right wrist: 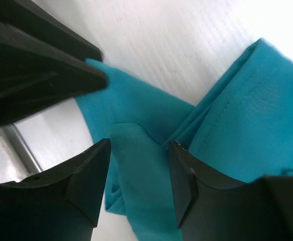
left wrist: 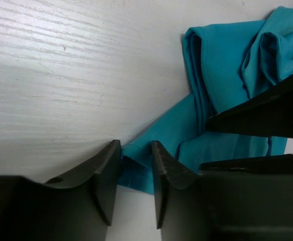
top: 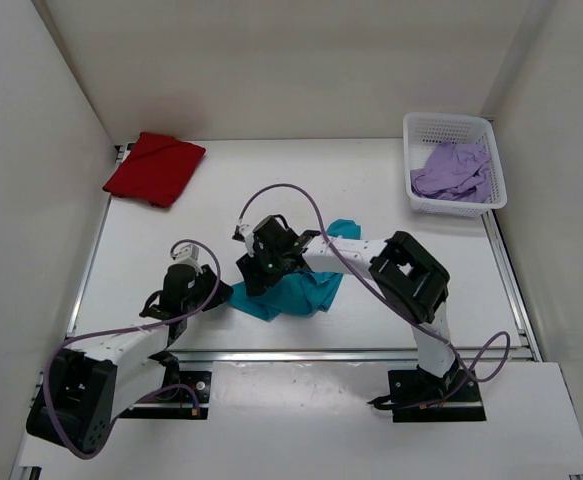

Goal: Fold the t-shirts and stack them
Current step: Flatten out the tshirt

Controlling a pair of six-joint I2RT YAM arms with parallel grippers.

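A crumpled teal t-shirt (top: 306, 285) lies in the middle of the table. My left gripper (top: 221, 293) is at its left corner. In the left wrist view the jaws (left wrist: 136, 150) stand narrowly apart and pinch that corner of the teal t-shirt (left wrist: 221, 75). My right gripper (top: 258, 265) hovers just over the shirt's left part. It is open (right wrist: 138, 150), and a raised fold of the teal t-shirt (right wrist: 136, 170) lies between its fingers. The two grippers are close together. A folded red t-shirt (top: 154, 167) lies at the far left.
A white basket (top: 421, 205) at the far right holds a crumpled purple t-shirt (top: 453, 170). White walls enclose the table on three sides. Purple cables loop over both arms. The right gripper's body (left wrist: 267, 115) crowds the left wrist view.
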